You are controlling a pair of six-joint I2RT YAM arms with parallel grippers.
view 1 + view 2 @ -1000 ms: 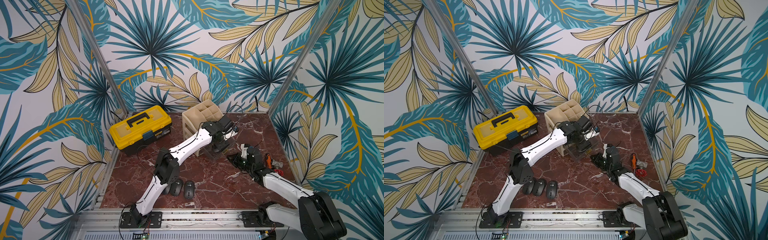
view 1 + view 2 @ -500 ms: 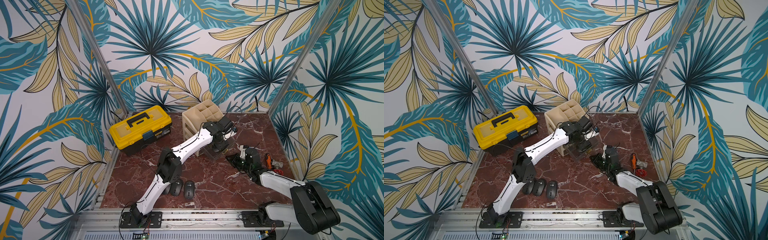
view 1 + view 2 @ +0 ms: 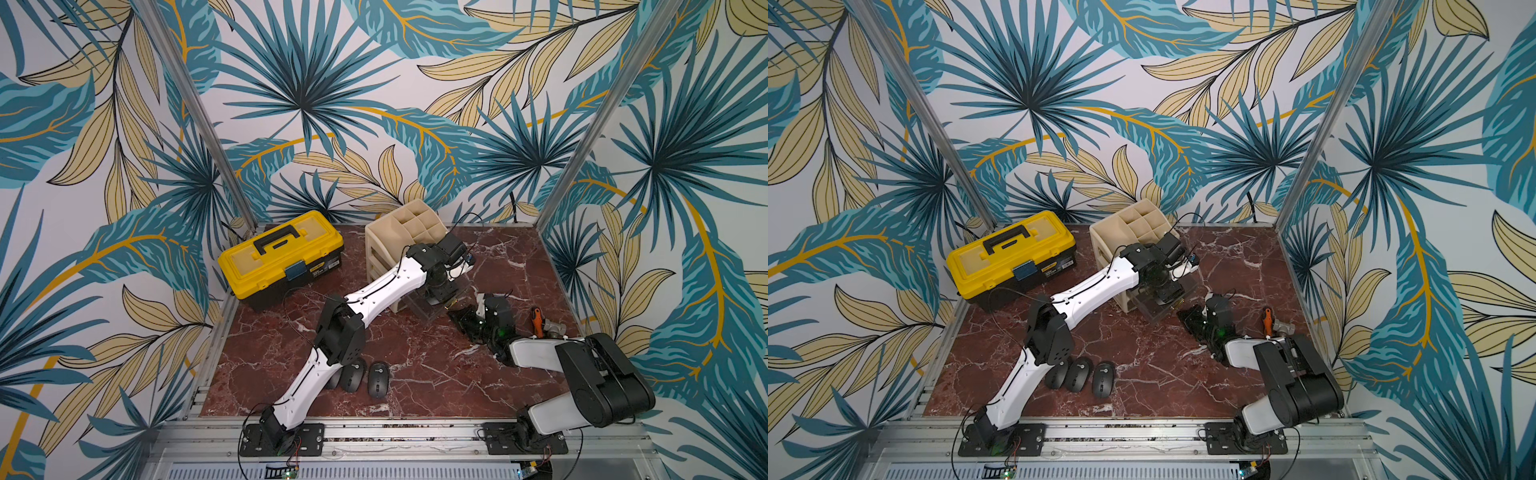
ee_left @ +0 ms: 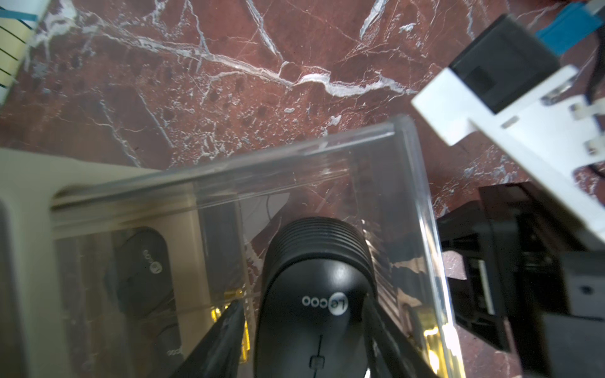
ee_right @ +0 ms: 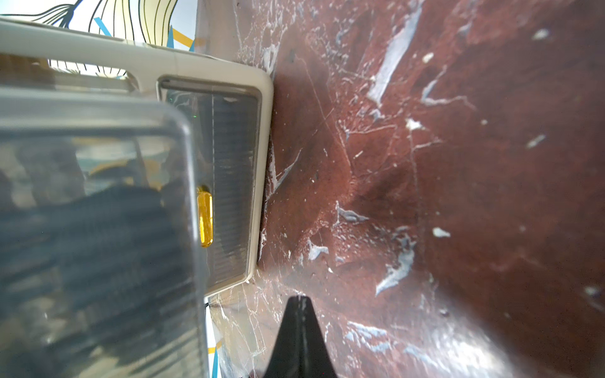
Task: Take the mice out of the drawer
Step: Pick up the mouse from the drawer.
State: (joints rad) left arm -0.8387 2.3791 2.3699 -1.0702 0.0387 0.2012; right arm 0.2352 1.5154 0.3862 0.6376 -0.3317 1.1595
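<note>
L gripper (image 4: 302, 327) is down in the clear drawer (image 4: 422, 203), which sticks out of the beige organizer (image 3: 399, 232) near the back edge of the table (image 3: 436, 374). Its fingers (image 4: 226, 333) are at a mid spread, 1 each side of a black mouse (image 4: 316, 288); can't tell if they pinch it or just flank it. R gripper (image 5: 299, 327) is closed w/ nothing in it, tip low over bare table just beside the drawer's front corner. 3 mice (image 3: 377, 377) sit in a row by the table's front edge, 1 partly hidden by the L arm. A 2nd mouse (image 4: 144, 271) shows thru the clear wall, deeper in toward the organizer. Handling, my read: light, rigid, smooth curved plastic shell, so prob slippery. Take it across the 2 long sides at mid-body, low on the shell, not on the dome or scroll wheel, else it squirts out. Not fragile for this job. Clearance: drawer walls run close to both fingers, so lift straight up before any sideways move; a snag would likely drag the light drawer or organizer. R arm sits near the drawer front, so exit toward the table's front-left. Plenty of open room betw the mice row and the organizer. Yellow toolbox (image 3: 282, 257) at the back-left corner is well apart, and the small tools (image 3: 536, 320) by the right edge are out of the way.
</note>
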